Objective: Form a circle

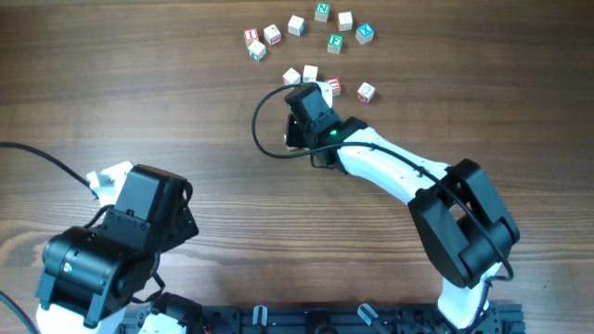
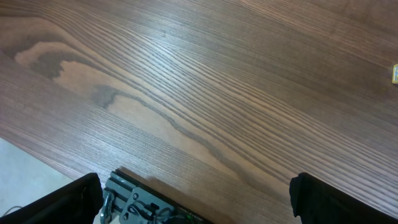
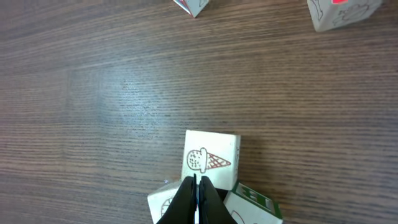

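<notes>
Several pale wooden letter cubes lie in a loose arc at the table's far side, among them a green N cube (image 1: 322, 11), a blue one (image 1: 365, 32) and a red one (image 1: 251, 37). No closed circle shows. My right gripper (image 1: 303, 90) is shut and empty, its tips against a small cluster. In the right wrist view the shut gripper (image 3: 196, 182) touches an ice-cream cube (image 3: 211, 155), with a cube (image 3: 161, 208) to its left and a green-lettered cube (image 3: 252, 208) to its right. My left gripper (image 1: 109, 178) stands open over bare wood, far from the cubes, its fingers (image 2: 68, 199) wide apart.
A black cable (image 1: 264, 130) loops beside the right wrist. A dark rail (image 1: 325, 320) runs along the table's near edge, also seen in the left wrist view as the rail (image 2: 149, 202). Two more cubes (image 3: 339, 12) lie beyond the cluster.
</notes>
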Tool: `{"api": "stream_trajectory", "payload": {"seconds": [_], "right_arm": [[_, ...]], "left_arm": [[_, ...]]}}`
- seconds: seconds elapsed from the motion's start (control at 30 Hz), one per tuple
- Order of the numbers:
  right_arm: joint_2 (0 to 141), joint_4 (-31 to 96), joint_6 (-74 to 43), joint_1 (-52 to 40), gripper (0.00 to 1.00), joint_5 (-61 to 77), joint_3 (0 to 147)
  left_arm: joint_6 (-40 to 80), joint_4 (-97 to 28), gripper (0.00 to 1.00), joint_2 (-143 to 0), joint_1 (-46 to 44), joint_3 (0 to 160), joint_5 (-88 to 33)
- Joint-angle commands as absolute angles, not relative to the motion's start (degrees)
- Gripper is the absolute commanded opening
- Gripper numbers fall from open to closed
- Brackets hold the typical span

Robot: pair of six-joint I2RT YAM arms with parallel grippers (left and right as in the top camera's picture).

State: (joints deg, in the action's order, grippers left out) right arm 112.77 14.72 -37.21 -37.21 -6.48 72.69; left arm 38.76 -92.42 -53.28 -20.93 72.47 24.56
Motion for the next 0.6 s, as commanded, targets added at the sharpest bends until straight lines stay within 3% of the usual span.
{"api": "stream_trajectory", "payload": {"seconds": [0.0, 0.57], "right_arm": [[112.31, 14.06, -37.67, -37.34, 0.05, -7.64, 73.76], [114.13, 14.15, -37.98, -37.32, 0.05, -6.55, 73.76]], "left_arm": [[39.70, -92.40, 1.00, -53.15, -20.60, 72.31, 24.49], [39.70, -92.40, 1.00, -53.15, -20.60, 72.31, 24.49]]}}
